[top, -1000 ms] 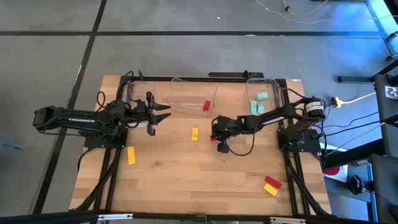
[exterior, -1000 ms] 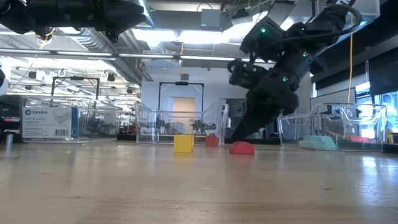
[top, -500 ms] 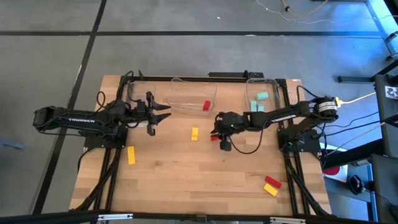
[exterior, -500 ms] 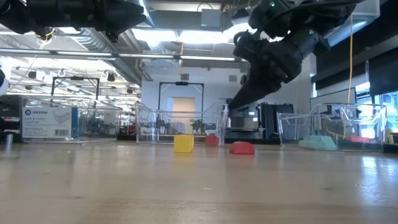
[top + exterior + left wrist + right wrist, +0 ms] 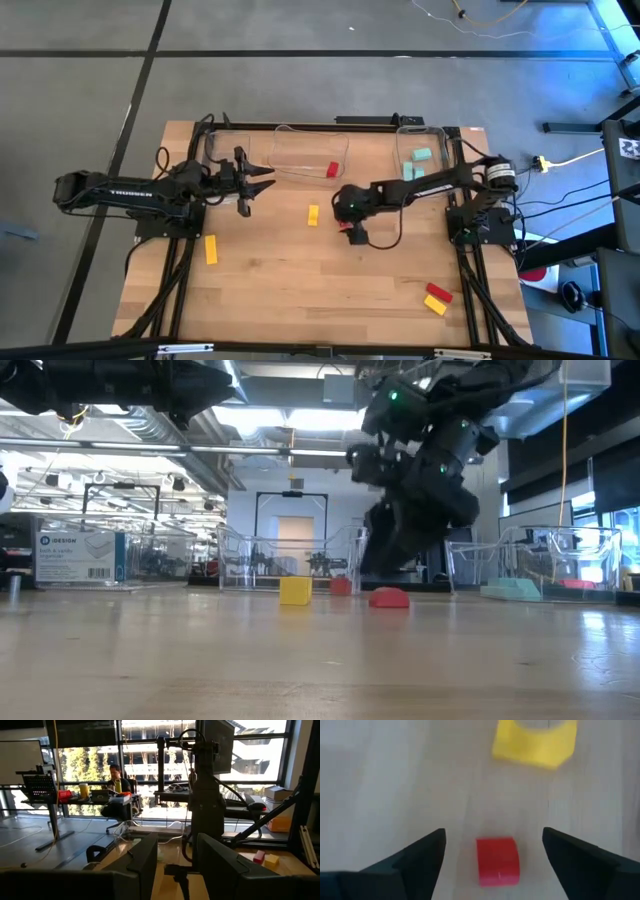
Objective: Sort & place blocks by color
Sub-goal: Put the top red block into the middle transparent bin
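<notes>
1. Closest to your working arm: the right gripper now has its fingers spread wide on either side of a red block lying on the wooden table. A second ago those fingers were shut, so this is a fresh opening over the block, and nothing is held yet.
2. In the overhead view you can see the right gripper is roughly where it sat a second ago, and the red block peeks out just beside it.
3. Just past that block lies a yellow block, near but not touching (leave it alone on this pass).
4. What it means for you: this reads as the line-up for a pick, so the next move probably calls for a short drop and a squeeze.
5. Farther off, the middle clear bin already holds one red block, a likely home for this one.
6. The far right bin holds teal blocks.
7. The left gripper waits near the left bin, fingers parted and empty, unchanged.
8. Loose blocks remain: a yellow block at left, and a red and yellow pair at front right.
</notes>
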`<action>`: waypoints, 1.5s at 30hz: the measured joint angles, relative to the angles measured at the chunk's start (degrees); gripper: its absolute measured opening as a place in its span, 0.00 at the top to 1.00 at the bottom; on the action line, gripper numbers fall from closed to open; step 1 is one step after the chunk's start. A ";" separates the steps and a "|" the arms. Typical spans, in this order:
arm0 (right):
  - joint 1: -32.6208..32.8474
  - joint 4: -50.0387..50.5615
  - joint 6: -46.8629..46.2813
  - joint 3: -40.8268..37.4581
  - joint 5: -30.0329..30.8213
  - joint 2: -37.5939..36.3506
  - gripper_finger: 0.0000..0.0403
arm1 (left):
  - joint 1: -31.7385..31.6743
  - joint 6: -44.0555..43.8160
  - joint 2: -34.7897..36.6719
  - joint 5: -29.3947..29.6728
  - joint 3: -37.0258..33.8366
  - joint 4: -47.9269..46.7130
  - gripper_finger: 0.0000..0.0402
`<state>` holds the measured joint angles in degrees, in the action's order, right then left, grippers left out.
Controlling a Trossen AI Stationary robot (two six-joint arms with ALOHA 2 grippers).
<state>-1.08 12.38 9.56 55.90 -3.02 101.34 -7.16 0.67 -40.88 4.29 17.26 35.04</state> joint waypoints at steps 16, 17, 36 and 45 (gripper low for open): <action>-1.94 2.43 1.44 0.44 -1.23 4.78 0.23 | 0.00 0.00 0.00 -0.07 0.00 0.01 0.67; -1.90 2.53 1.73 0.43 -1.46 4.80 0.26 | 0.00 0.00 0.00 -0.07 0.02 -0.01 0.67; -4.64 6.55 4.14 -1.66 -4.71 -2.70 0.68 | 0.01 -0.02 0.00 -0.10 0.01 -0.79 0.67; -7.69 -38.13 0.84 -13.36 -9.41 -8.60 0.68 | 0.01 -0.09 0.01 -0.11 0.00 -1.34 0.67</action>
<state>-8.78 -25.76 10.41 42.54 -12.43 92.74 -7.14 0.58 -40.88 4.19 17.26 33.70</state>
